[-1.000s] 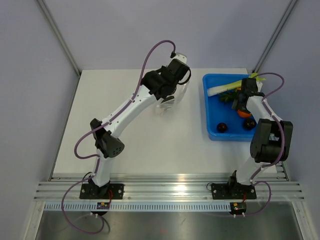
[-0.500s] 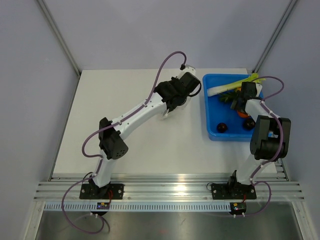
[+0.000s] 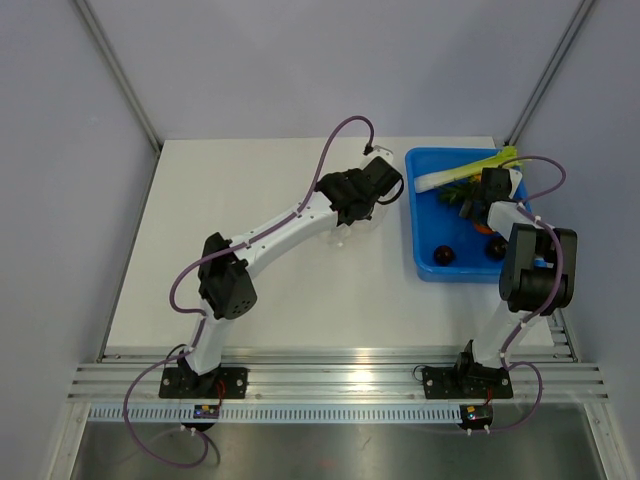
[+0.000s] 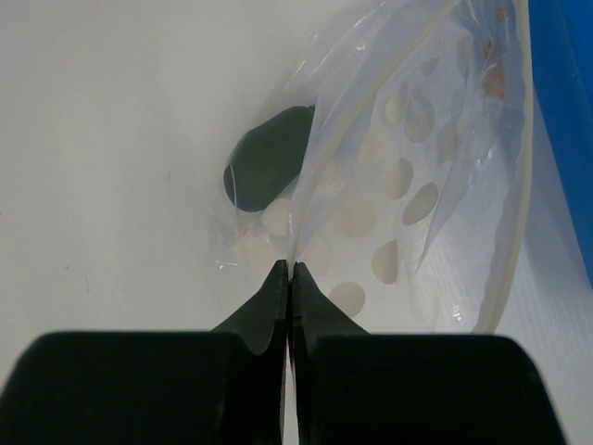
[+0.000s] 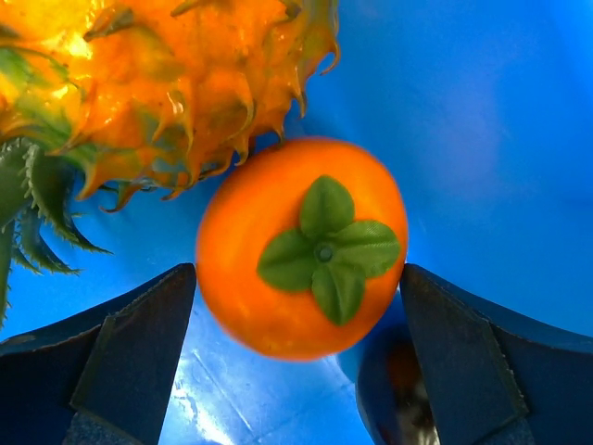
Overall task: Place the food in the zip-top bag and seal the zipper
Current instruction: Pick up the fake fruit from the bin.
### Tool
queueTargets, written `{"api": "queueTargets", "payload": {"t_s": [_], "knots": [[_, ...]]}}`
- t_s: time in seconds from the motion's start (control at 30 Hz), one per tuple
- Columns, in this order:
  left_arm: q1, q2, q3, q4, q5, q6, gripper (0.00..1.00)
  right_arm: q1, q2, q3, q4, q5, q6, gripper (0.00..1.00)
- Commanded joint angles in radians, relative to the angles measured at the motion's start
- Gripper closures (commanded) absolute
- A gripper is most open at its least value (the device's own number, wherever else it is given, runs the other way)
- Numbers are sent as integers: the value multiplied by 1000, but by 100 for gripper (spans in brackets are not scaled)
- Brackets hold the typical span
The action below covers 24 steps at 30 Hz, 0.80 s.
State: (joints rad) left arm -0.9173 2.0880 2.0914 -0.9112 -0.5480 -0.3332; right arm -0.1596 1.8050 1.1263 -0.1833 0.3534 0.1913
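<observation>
Beside the blue bin (image 3: 415, 225) on the desk (image 3: 200, 200), the left pincer (image 4: 289, 278) pinches shut on the zip-top bag (image 4: 417, 185) by its edge. Inside the bin, the right pincer (image 5: 296, 297) gapes around the small orange piece (image 5: 301, 246). This looks like the picking step; next it should close and lift.

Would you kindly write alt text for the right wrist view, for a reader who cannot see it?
A small orange fruit with a green leafy cap lies in the blue bin, between the spread fingers of the right gripper. A bumpy orange pineapple-like fruit fills the upper left.
</observation>
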Motion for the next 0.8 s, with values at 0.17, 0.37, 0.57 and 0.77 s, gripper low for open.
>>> {"api": "queueTargets", "payload": {"t_s": [0.17,0.37,0.57,0.77], "knots": [[0,-25,-4,43,25,-20,100,-6,-2,-20,97,-5,33,4],[0,-23,-4,37,33,-24,100,-4,-61,-71,148,-17,54,18],[-2,-20,15,25,31,-15,100,-4,-122,-106,148,-56,77,29],[-2,-2,93,-9,45,2,100,-5,-235,-175,116,-108,112,33]]}}
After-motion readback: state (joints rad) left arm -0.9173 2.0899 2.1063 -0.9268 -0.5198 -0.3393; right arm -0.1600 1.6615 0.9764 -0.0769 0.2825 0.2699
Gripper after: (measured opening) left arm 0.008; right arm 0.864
